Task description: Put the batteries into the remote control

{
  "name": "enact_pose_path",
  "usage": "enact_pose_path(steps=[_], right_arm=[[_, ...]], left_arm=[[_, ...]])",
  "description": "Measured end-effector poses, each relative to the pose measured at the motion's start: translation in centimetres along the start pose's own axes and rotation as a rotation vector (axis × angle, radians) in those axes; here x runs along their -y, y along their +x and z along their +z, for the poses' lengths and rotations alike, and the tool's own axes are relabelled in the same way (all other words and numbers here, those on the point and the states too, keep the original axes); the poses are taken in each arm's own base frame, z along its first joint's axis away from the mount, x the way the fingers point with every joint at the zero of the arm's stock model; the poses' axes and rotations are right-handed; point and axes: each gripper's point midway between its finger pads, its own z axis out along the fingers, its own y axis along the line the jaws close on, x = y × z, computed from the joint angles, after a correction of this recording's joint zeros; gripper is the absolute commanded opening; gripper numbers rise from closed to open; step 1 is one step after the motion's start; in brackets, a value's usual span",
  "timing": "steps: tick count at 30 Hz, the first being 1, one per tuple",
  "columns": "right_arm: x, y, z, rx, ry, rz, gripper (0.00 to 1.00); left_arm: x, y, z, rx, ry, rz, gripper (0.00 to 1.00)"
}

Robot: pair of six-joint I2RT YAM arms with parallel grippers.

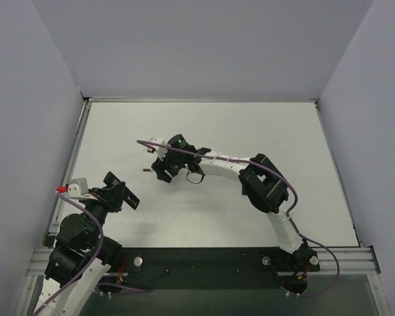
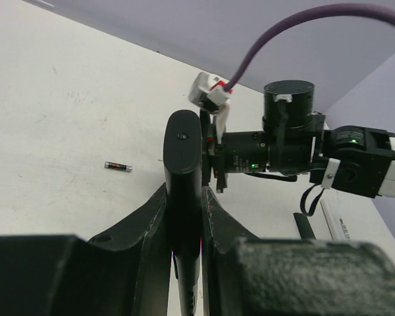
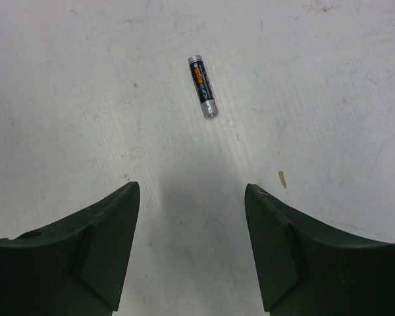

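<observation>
Battery: 1 battery (image 3: 203, 86) lay flat on the white table (image 1: 250, 131), touching nothing.
Long axis: in the right wrist view it ran nearly straight away from the fingers, its far end leaning a little left. It therefore lay almost square to the line joining the 2 fingertips.
Bearing from tool: ahead of the right gripper (image 3: 191, 191) and close to the midline of the gap, not yet between the fingers. From above it lay just to the left of that gripper.
Right gripper: fingers apart, nothing between them, only bare table below.
Left gripper: the left gripper (image 2: 184, 197) was clamped on a long black bar, judged to be the remote (image 2: 183, 148), lifted off the table.
Nearer arm: right; the battery lay between the 2 grippers but well apart from the left one.
Next move (judgement): advance forward and down until the fingers straddle the battery, then close across its width.
Risk (judgement): a round body may roll if 1 finger touches first.
</observation>
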Motion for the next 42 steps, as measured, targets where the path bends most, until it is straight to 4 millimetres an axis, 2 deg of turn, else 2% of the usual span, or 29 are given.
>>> enact_pose_path(steps=[3, 10, 19, 28, 31, 34, 35, 37, 42], right_arm=[[-0.2, 0.5, 2.4, -0.03, 0.01, -0.063, 0.6], [-0.1, -2.2, 5.9, -0.016, 0.046, -0.188, 0.59], [1.4, -3.9, 7.2, -0.054, 0.08, -0.265, 0.57], [1.1, -1.0, 7.3, -0.184, 0.016, -0.354, 0.54], [0.8, -1.2, 7.6, -0.202, 0.004, -0.398, 0.53], [0.4, -1.8, 8.3, -0.214, 0.005, -0.449, 0.48], [0.2, -1.9, 8.4, -0.215, 0.005, -0.463, 0.4], [-0.4, -2.1, 8.7, -0.22, 0.001, -0.492, 0.35], [-1.2, -1.5, 8.6, -0.249, -0.021, -0.517, 0.13]], left_arm=[[0.2, -0.3, -0.3, -0.004, 0.016, 0.042, 0.0], [0.5, -0.2, -0.5, -0.019, 0.044, 0.1, 0.0], [0.7, 0.1, -0.6, -0.033, 0.063, 0.116, 0.0], [0.9, 0.2, -0.6, -0.038, 0.073, 0.116, 0.0], [0.9, 0.2, -0.6, -0.039, 0.076, 0.116, 0.0], [1.0, 0.3, -0.7, -0.041, 0.077, 0.116, 0.0], [1.0, 0.3, -0.7, -0.043, 0.078, 0.116, 0.0], [1.0, 0.4, -0.7, -0.048, 0.079, 0.117, 0.0], [1.0, 0.6, -0.9, -0.063, 0.08, 0.119, 0.0]])
